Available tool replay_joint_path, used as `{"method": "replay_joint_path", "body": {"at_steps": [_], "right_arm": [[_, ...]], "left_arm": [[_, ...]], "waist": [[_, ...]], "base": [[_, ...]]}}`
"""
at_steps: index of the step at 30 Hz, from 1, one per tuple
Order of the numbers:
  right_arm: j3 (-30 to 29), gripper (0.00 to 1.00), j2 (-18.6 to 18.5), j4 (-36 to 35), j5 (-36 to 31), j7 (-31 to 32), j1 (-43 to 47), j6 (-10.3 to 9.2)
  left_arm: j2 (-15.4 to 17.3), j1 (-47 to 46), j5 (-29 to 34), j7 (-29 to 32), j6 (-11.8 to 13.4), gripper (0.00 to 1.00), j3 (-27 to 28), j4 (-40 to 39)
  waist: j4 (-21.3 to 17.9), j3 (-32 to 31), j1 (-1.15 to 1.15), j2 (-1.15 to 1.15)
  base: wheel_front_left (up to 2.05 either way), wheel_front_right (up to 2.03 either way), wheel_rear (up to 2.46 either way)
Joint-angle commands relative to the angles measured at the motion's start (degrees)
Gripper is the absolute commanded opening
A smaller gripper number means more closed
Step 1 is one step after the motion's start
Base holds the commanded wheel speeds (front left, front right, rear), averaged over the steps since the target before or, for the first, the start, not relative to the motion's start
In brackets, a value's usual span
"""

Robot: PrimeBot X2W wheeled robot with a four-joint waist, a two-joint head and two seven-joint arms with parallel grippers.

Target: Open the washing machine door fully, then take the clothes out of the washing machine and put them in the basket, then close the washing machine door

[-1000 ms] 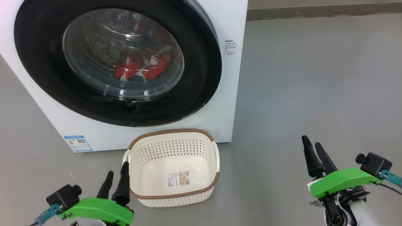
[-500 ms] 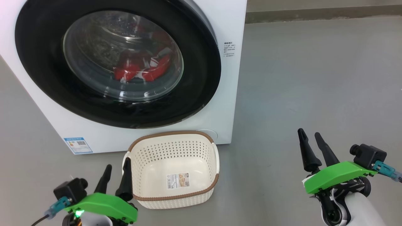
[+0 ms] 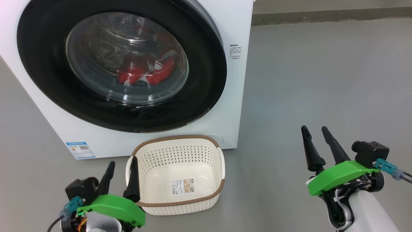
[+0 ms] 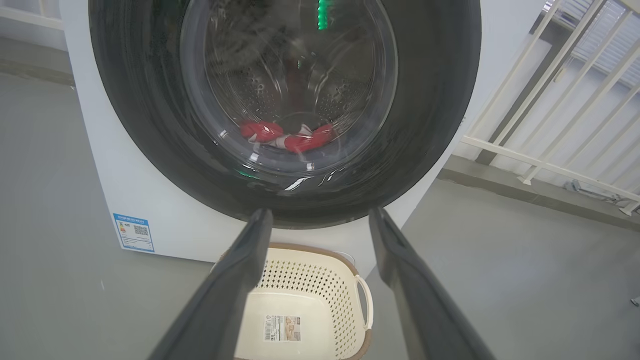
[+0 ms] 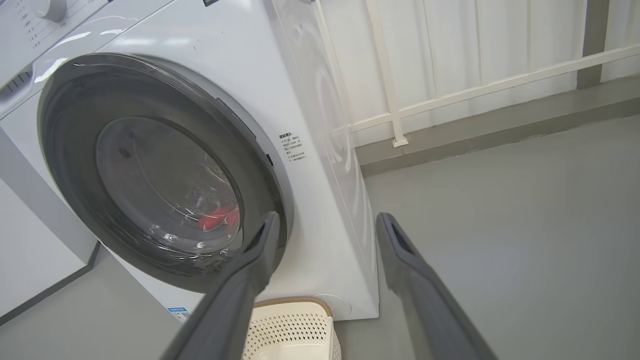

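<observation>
Over the last second the right claw (image 3: 313, 129) has crept up and inward from 4 o'clock of the head view toward the big white boxy front-loading washing machine (image 3: 235, 25), its dark fingers spread wide and empty. The left claw (image 3: 122, 161), equally wide and empty, has edged at 7 o'clock in front of the left rim of the small cream perforated plastic basket (image 3: 177, 139). The large round glossy black-rimmed washing machine door (image 3: 206, 64) at 11 o'clock is not yet swung open and the bright red, white-trimmed clothes (image 3: 141, 71) lie behind its glass, the basket at 6 o'clock bare — so I judge this the opening reach, every step yet undone.
</observation>
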Motion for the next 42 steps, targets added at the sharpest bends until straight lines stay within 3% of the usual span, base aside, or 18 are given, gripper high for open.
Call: {"method": "replay_joint_path", "body": {"at_steps": [1, 25, 42], "right_arm": [[1.5, 1.0, -0.5, -1.0, -2.6, -1.0, -3.3, 0.03], [2.1, 1.0, -0.7, 1.9, -17.5, -4.8, -7.0, 0.03], [1.4, 1.0, -0.7, 3.0, -18.6, -4.8, -7.1, 0.03]], "left_arm": [[1.1, -3.0, 2.2, -0.9, 0.5, 1.0, 1.1, -1.0], [1.2, -6.2, 16.6, -4.7, 1.6, 1.0, 0.7, 1.5], [0.7, -6.0, 14.9, -4.7, 0.8, 1.0, 1.6, 2.4]], "waist": [[-0.1, 0.1, 0.0, 0.0], [-0.2, 0.1, 0.0, 0.0], [-0.1, -0.1, 0.0, 0.0]], "base": [[0.0, 0.0, 0.0], [0.0, 0.0, 0.0], [0.0, 0.0, 0.0]]}}
